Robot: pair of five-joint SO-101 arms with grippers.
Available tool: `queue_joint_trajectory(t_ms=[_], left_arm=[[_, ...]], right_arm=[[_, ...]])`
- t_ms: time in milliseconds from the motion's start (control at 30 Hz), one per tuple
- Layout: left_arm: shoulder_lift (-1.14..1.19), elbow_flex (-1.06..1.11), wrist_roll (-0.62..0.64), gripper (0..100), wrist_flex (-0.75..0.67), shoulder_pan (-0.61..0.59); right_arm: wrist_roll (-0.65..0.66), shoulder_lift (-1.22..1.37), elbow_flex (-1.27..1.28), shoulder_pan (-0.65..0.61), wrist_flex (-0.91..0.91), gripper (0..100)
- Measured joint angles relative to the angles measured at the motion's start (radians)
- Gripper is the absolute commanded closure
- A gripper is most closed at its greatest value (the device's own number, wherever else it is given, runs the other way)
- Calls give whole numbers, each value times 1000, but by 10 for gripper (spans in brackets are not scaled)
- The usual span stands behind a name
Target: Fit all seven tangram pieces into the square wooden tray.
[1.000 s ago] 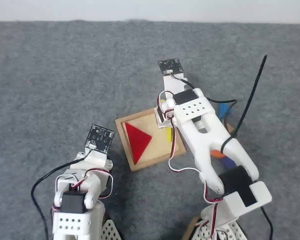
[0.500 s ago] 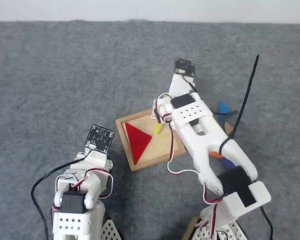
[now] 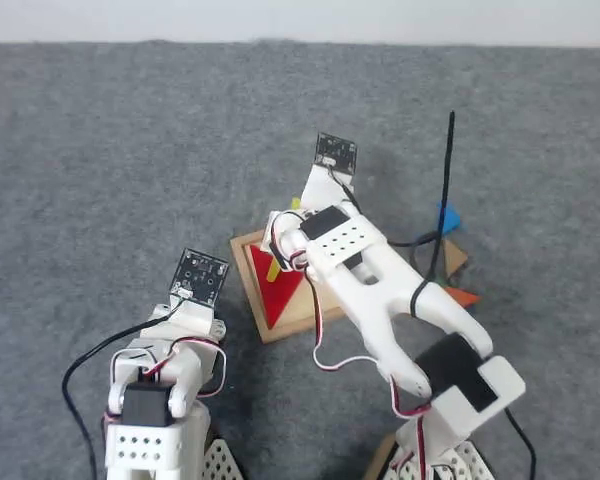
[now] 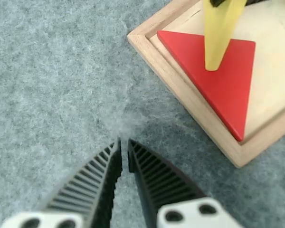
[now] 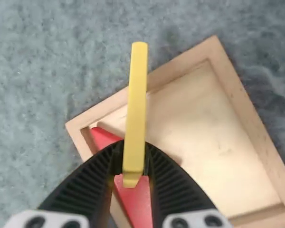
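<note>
The square wooden tray [image 3: 248, 270] [image 4: 180, 80] [image 5: 237, 90] lies mid-table with a red triangle [image 3: 272, 290] [image 4: 218, 76] [image 5: 133, 199] flat inside it. My right gripper [image 3: 277, 262] [image 5: 133, 166] hangs over the tray's left part, shut on a yellow piece [image 3: 274, 265] [image 5: 136, 109] [image 4: 221, 28] held on edge above the red triangle. My left gripper [image 4: 124, 152] rests over the carpet just outside the tray's corner, its fingers nearly together and holding nothing. Blue [image 3: 447, 216], brown [image 3: 454, 257] and orange [image 3: 464, 296] pieces lie right of the right arm.
Grey carpet [image 3: 130, 150] covers the table, with open room to the left and behind the tray. The right arm's black cable [image 3: 446, 180] arches up over the loose pieces at the right.
The right arm has swung left across the tray with the yellow piece, from the tray's right edge to above the red triangle. The left arm has kept still.
</note>
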Motion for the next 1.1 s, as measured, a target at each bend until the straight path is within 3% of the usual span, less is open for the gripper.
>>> queue_joint_trajectory(t_ms=[167,800,1100], left_arm=[[0,0,0,978,0,0],[0,0,0,978,0,0],[0,0,0,978,0,0]], right_arm=[[0,28,0,-2,-5,802],[72,23,8,0,31,908],[83,-64,109,120,55,884]])
